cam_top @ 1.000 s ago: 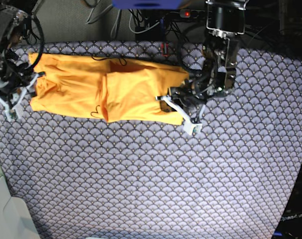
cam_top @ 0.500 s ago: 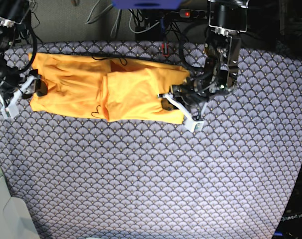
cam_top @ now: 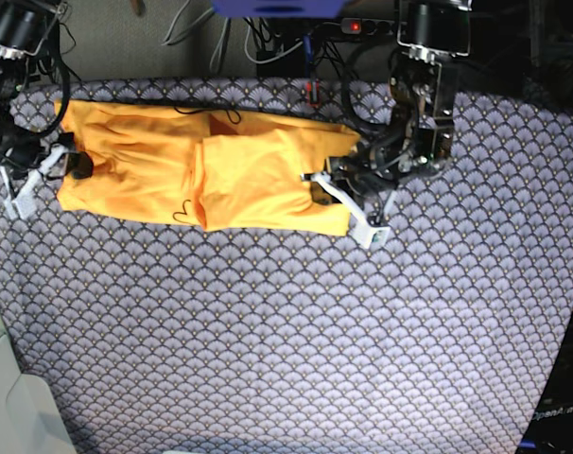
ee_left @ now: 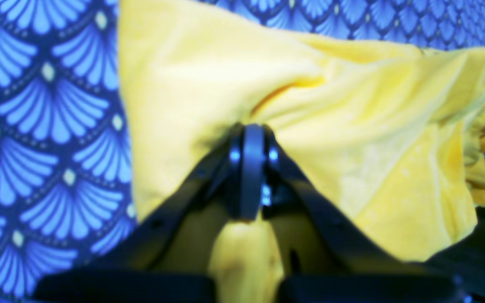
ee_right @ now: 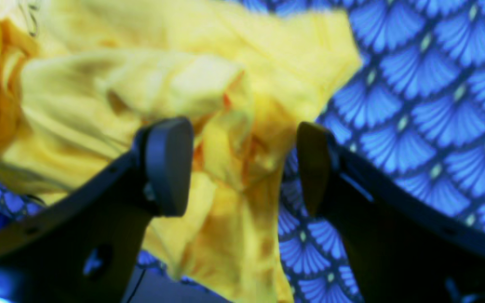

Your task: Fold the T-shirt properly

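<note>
The T-shirt (cam_top: 206, 172) lies as a long band across the far part of the tabletop (cam_top: 296, 340), its long axis running side to side between the two arms. The left hand (cam_top: 336, 192) is pinched on the end at the base view's right. The right hand (cam_top: 43, 170) stands spread at the opposite end, cloth bunched between its fingers (ee_right: 166, 164) but not gripped.

T-shirt (cam_top: 206, 175) flat on cloth (cam_top: 296, 331), between both claws
</note>
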You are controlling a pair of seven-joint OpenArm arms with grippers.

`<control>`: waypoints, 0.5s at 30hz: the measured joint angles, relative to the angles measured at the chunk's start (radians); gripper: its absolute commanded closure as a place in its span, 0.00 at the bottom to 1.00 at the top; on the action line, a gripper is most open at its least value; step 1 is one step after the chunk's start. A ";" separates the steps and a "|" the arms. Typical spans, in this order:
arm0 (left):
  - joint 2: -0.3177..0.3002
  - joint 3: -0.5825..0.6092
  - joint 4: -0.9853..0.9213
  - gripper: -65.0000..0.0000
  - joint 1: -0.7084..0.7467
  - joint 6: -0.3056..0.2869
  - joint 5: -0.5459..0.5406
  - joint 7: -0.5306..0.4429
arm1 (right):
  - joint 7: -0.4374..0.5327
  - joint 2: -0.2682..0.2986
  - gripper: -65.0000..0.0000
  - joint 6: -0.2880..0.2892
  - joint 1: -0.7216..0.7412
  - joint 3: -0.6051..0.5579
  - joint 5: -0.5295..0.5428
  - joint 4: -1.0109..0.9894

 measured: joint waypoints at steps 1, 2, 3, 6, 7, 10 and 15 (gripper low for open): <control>0.000 0.000 0.008 1.00 0.002 0.001 0.005 0.002 | 0.001 0.000 0.38 0.000 -0.001 0.000 -0.003 -0.008; 0.000 0.000 0.015 1.00 0.005 0.007 0.005 0.002 | 0.006 0.001 0.38 0.000 -0.002 0.000 -0.003 -0.014; -0.001 0.000 0.021 1.00 0.006 0.007 0.006 0.008 | 0.016 0.001 0.38 0.000 0.001 0.000 -0.001 -0.026; -0.001 0.000 0.035 1.00 0.011 0.007 0.009 0.013 | 0.023 0.000 0.38 0.000 0.000 0.000 0.005 -0.049; -0.001 0.000 0.038 1.00 0.013 0.007 0.009 0.012 | 0.023 0.000 0.38 0.000 0.000 0.000 0.004 -0.049; 0.000 0.000 0.042 1.00 0.016 0.007 0.010 0.012 | 0.019 0.000 0.38 0.000 0.000 0.000 0.004 -0.049; 0.000 0.000 0.044 1.00 0.016 0.007 0.009 0.012 | 0.027 -0.012 0.39 -0.001 -0.002 -0.011 0.005 -0.046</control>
